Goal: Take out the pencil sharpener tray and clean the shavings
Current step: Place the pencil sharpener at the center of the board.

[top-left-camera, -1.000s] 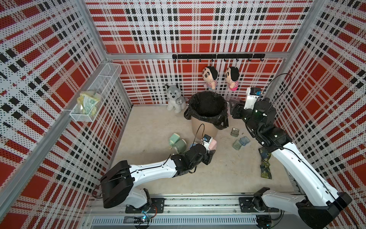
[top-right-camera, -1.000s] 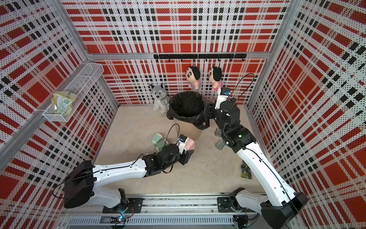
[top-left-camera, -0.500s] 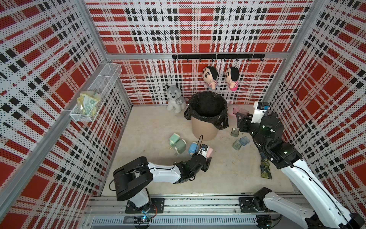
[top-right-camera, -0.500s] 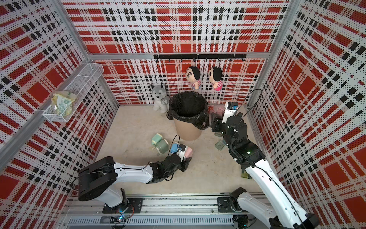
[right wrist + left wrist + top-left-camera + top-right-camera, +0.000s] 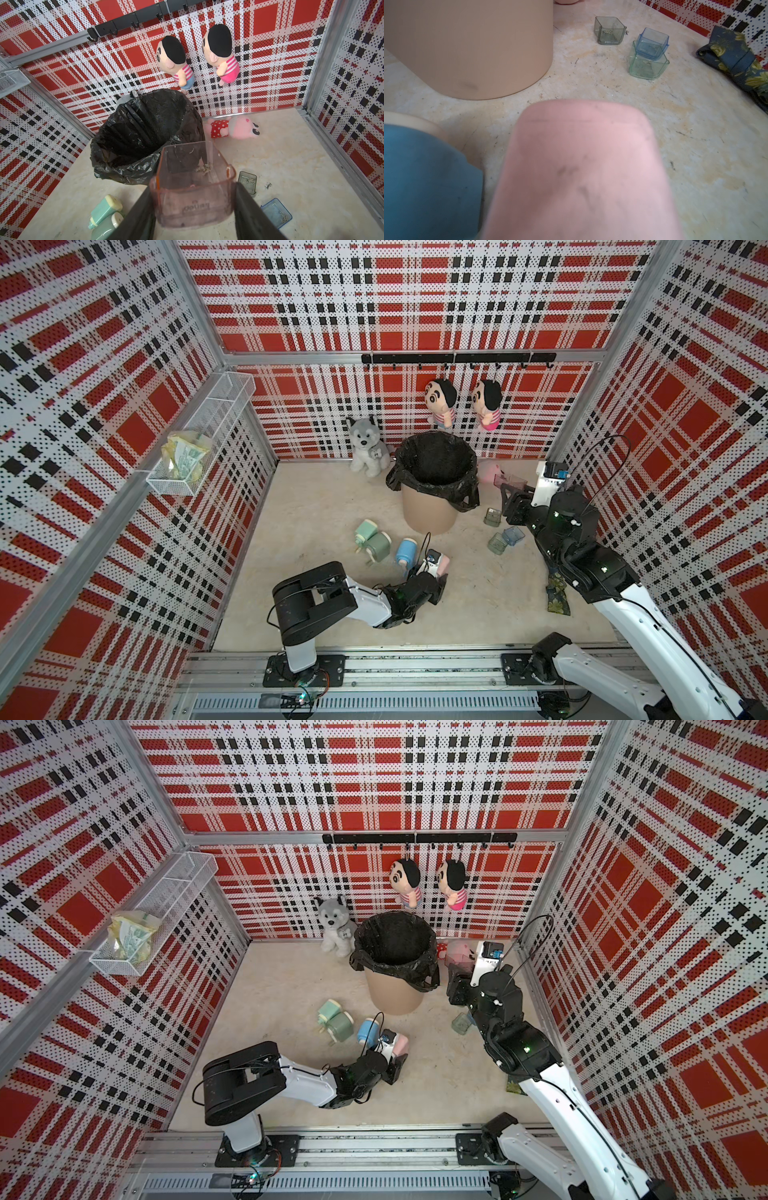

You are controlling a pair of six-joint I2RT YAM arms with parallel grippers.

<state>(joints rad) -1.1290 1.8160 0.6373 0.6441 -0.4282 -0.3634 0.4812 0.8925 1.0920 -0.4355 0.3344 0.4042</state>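
The table [image 5: 332, 506] carries most of the things, and the black-lined bin [image 5: 428, 514] stands toward its back. Over the last second the right arm has drawn away from that bin. The right arm, which had reached up to the rim, now sits off to the bin's side, and the left arm has folded in toward its own base. The pink sharpener [image 5: 443, 565] has come down with the left tool [image 5: 436, 574], which appears clamped around its body. That is judged from the top views, since the left wrist view shows only the pink body and no fingers. The sharpener sits low, just beside the blue sharpener [image 5: 405, 551]; I cannot tell whether it touches the table. The right tool [image 5: 193, 209] is clenched on the clear pink tray [image 5: 191, 187], which it holds beside the bin, not over the opening. A small clump of shavings [image 5: 204, 168] clings to the tray's inner wall. The emptying therefore looks attempted but not finished, and the tray probably needs another tip or shake over the bin before it goes back into the sharpener. Other emptied trays, one of them green [image 5: 648, 66], lie near by.
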